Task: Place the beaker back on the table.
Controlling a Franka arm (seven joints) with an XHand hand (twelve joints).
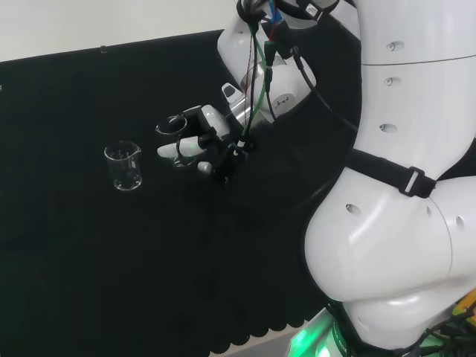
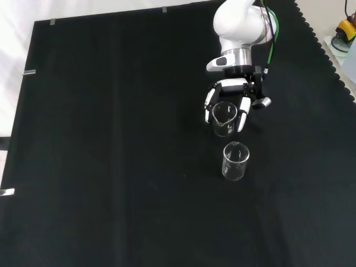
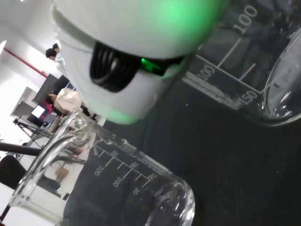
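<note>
Two clear beakers are seen: one beaker (image 2: 224,118) is grasped by the hand (image 2: 229,100), second beaker (image 2: 235,161) stands near on the desk (image 2: 111,139).

My arm (image 2: 239,25) reaches down from the far edge of the bench, wrist pointed at the cloth — my hand (image 2: 229,103) hangs low, fingers (image 2: 243,114) and thumb curled round a beaker (image 2: 223,118).
</note>
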